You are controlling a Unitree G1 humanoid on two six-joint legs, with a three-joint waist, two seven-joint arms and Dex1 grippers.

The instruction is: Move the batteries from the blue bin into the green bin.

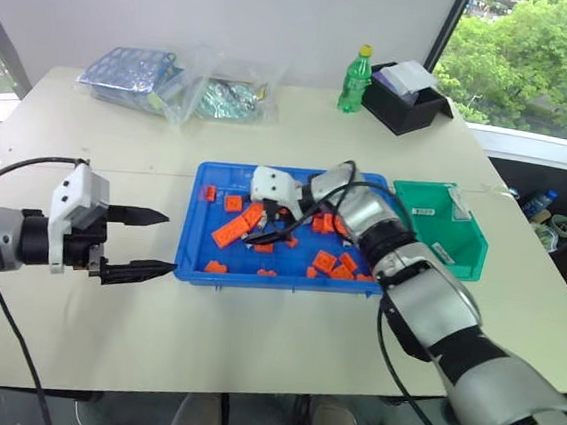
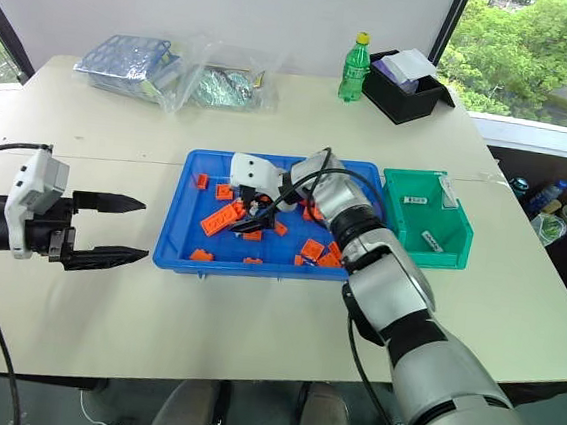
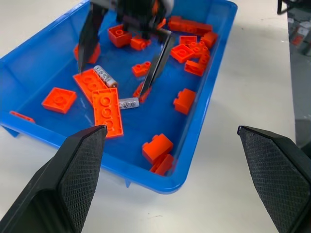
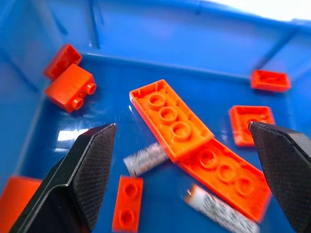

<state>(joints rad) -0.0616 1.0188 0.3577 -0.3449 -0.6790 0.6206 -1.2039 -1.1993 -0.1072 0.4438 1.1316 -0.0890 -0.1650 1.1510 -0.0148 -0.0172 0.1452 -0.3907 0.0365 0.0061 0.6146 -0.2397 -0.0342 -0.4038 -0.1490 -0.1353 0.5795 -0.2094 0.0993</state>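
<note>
The blue bin (image 1: pixel 190 262) sits mid-table and holds several orange bricks (image 1: pixel 229 233). Two batteries lie in it beside a long orange brick, one (image 4: pixel 146 159) with a printed label and one (image 4: pixel 221 208) nearer the bin's middle; they also appear in the left wrist view as battery (image 3: pixel 105 76) and battery (image 3: pixel 129 103). My right gripper (image 1: pixel 274 230) reaches into the bin, open, its fingers straddling the spot just above these batteries without holding anything. My left gripper (image 1: pixel 170 243) hangs open and empty over the table just left of the bin. The green bin (image 1: pixel 461 252) stands against the blue bin's right side.
A green bottle (image 1: pixel 355 79) and a black box (image 1: pixel 407 99) stand at the back right of the table. Clear plastic bags (image 1: pixel 175 84) lie at the back left. Bare tabletop stretches in front of the bins.
</note>
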